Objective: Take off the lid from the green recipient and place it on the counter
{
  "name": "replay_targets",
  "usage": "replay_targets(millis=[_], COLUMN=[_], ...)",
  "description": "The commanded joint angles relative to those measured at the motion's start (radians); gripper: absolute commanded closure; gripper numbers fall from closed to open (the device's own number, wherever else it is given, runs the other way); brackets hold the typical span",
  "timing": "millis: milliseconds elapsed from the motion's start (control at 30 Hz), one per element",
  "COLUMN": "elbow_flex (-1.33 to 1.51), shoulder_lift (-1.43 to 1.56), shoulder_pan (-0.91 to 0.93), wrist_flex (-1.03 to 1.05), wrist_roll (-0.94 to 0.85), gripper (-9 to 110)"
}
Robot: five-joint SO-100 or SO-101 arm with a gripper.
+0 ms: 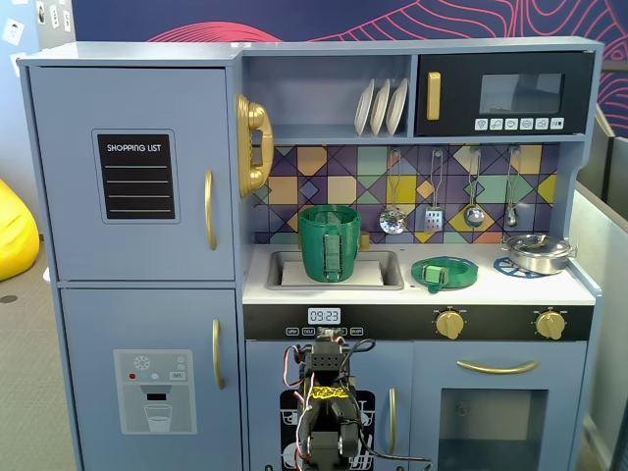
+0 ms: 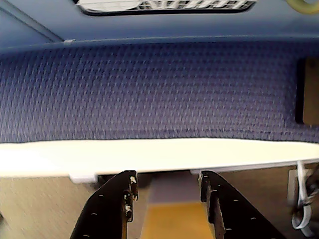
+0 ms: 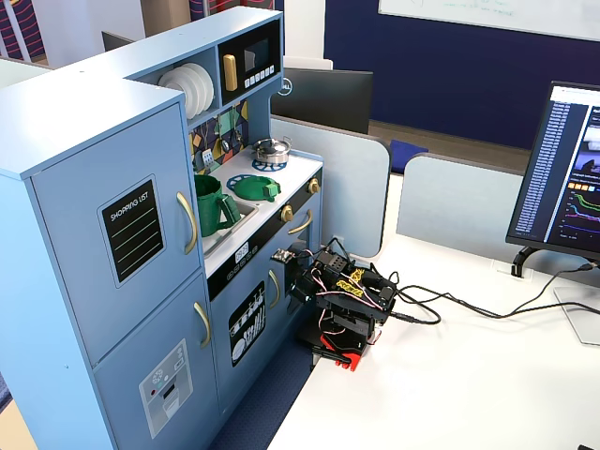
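Note:
The green recipient stands upright in the grey sink, uncovered, with its ribbed handle facing front; it also shows in the other fixed view. The lid lies flat on the white counter to the right of the sink, over a burner ring, and shows in the angled fixed view too. My arm is folded low in front of the kitchen, well below the counter. In the wrist view my gripper is open and empty, looking at blue carpet and a white table edge.
A silver steel pot with its lid sits on the right burner. Utensils hang on the back wall. My arm's base sits on a white desk beside the toy kitchen, with cables and a monitor to the right.

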Motion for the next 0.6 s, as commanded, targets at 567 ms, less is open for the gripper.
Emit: replay_targets(millis=[567], elbow_flex=[0.018], shoulder_lift=[-0.008], shoulder_pan=[0.094], wrist_flex=[0.166], wrist_roll=[0.071], gripper=[95])
